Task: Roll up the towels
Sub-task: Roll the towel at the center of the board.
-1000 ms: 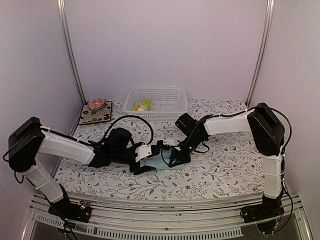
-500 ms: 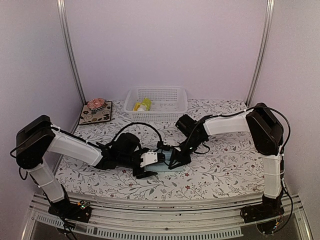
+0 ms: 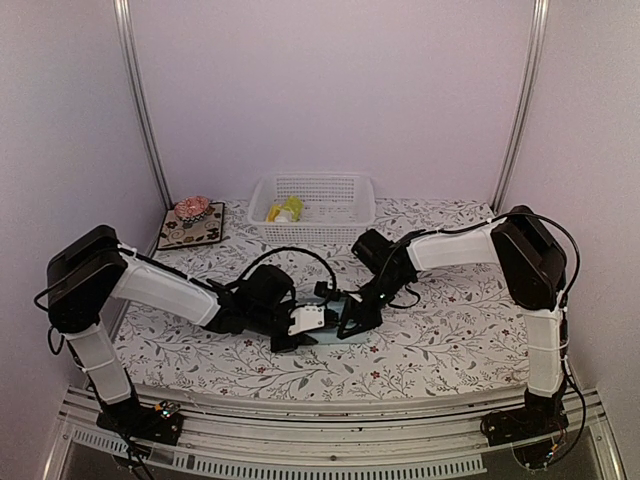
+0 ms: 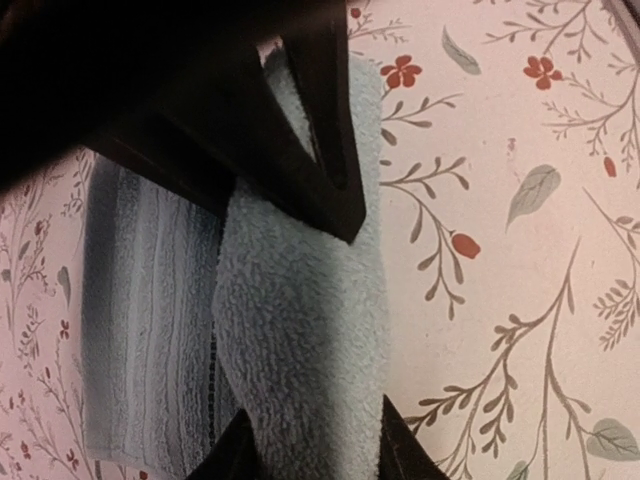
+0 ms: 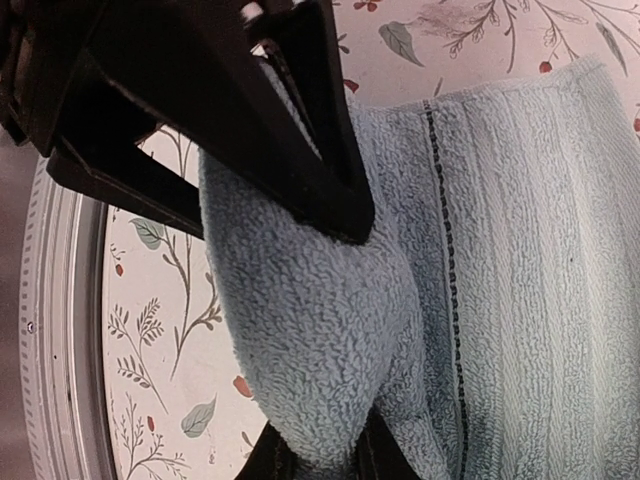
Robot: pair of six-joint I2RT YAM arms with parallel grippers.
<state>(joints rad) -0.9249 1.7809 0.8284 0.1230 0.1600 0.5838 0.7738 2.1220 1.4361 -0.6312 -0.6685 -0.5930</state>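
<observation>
Reaching further right than a second ago, the left tool [image 4: 320, 340] has come onto the pale blue towel [image 4: 150, 310], and its fingers are narrowed around the rolled edge, pinching it. At the far side of the tabletop [image 3: 450, 330], a yellow-green towel [image 3: 288, 210] sits in a white basket [image 3: 345, 232]. The pale blue towel lies near the middle of the tabletop, between both tools. One part is flat and striped with a dark stitched line, and a thick fluffy roll runs along one edge. The right tool [image 5: 330, 345] is clamped on that same roll from the right.
</observation>
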